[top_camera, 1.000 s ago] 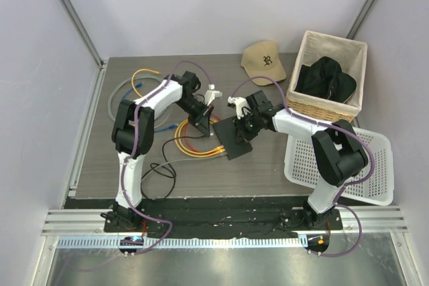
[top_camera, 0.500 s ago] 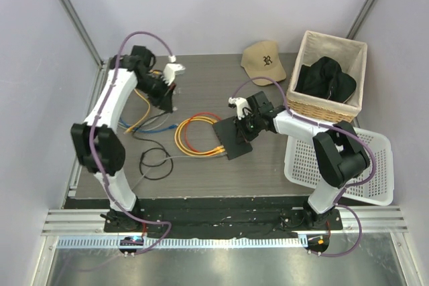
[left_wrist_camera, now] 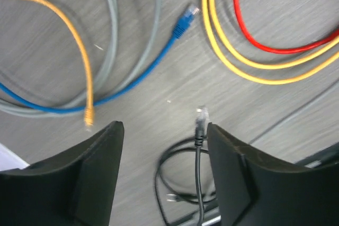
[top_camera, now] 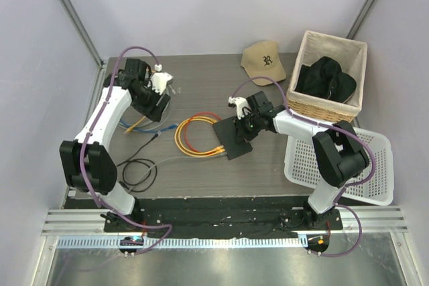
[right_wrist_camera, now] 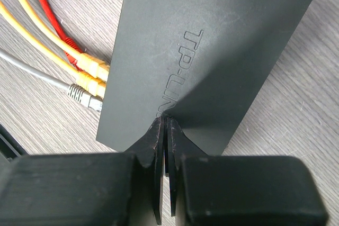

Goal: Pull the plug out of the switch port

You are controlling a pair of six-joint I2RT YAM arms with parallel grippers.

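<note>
Our right pincer pinched closed, tips on the switch, left pincer wide, empty, withdrawn from it toward the counter's left edge, black plug below.

Tabletop: dark grey wood-grain, rectangular. Walls: plain pale lavender-grey panels on three sides. Posts: slanted metal struts at both back corners. Rail: slotted aluminium bar along near edge, black strip just behind. Sheet: brushed metal below rail, bright glare. Light: even, soft shadows on tabletop.
</note>
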